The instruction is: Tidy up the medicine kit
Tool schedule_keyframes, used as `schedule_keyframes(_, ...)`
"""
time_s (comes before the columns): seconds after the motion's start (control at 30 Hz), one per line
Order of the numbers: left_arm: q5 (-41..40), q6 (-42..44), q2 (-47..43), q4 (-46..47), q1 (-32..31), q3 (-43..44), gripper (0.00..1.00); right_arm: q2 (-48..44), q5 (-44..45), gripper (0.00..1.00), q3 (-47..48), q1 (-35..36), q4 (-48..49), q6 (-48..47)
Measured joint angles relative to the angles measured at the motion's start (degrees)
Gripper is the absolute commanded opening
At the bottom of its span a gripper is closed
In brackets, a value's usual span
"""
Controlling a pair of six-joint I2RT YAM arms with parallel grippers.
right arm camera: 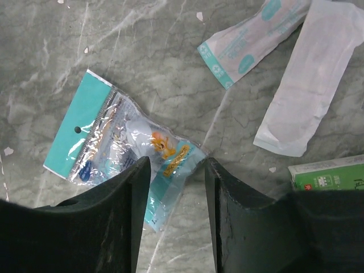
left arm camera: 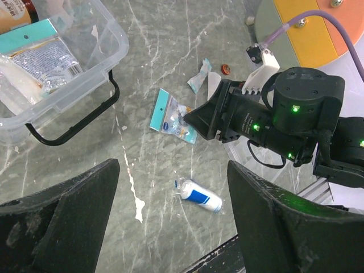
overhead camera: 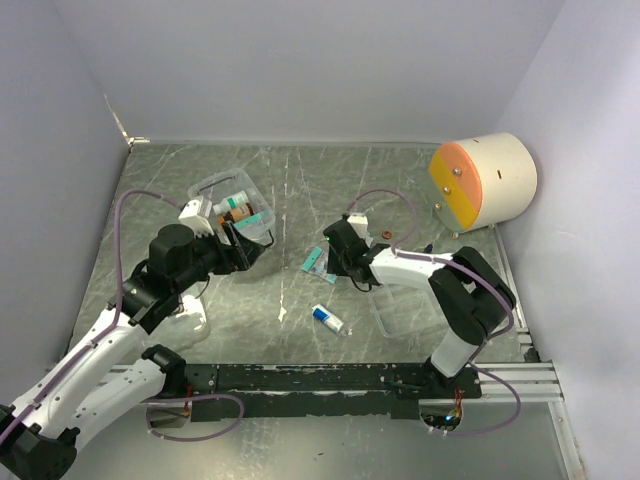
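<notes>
Medicine kit: the small clear plastic rectangular box (overhead camera: 222,190) stands open-topped at the back left of the grey marbled table (overhead camera: 300,180), just beyond the left gripper. Its black wire latch (left arm camera: 74,126) hangs from the near wall down onto the table.
Inside the kit: a teal-headed foil sachet (left arm camera: 40,54) lies on top. A brown bottle (left arm camera: 14,12) is cut off by the frame edge, and the rest of the contents are too jumbled to name.
Left gripper (left arm camera: 173,170): its fingers are spread wide with nothing between them, and it hangs above the table beside the box.
Right gripper (right arm camera: 175,170): it sits low over a teal-topped clear plastic packet (right arm camera: 114,139). Its black fingers (right arm camera: 108,227) stand either side of the packet's lower end, still apart, the left one reaching over it. The packet lies flat — whether the fingers are squeezing it I cannot tell.
Loose by the packet: a teal-and-white plaster strip (right arm camera: 250,42) and a plain white sachet (right arm camera: 310,85) lie side by side. A green carton (right arm camera: 327,173) is partly hidden by the right finger and cut off by the frame.
Tube: a small white tube with a blue band (overhead camera: 327,319) lies alone, nearer the arm bases and between the two arms.
Under the right arm: a clear flat plastic piece (overhead camera: 395,315) is partly hidden by the arm — lid or tray, I cannot tell.
Cylinder: the large cream-and-orange cylinder (overhead camera: 483,180) lies on its side at the back right, well apart from the kit.
</notes>
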Motion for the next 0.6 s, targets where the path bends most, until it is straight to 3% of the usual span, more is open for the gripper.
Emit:
schedule_keyframes(0.1,0.02,-0.66,0.00,0.24,0.00,-0.31,0.86,0.98,0.20,0.38,1.05,0.00,-0.48,-0.39)
schedule_keyframes(0.33,-1.68,-2.14,-0.15,0.22,0.00,-0.42,0.95,1.79,0.15,0.10,1.90,0.00,-1.01,-1.31)
schedule_keyframes(0.6,-2.12,1.53,-0.04,-2.19,0.00,1.14,1.00,-3.41,-2.12,0.10,-0.50,-0.04,-2.78,-2.62)
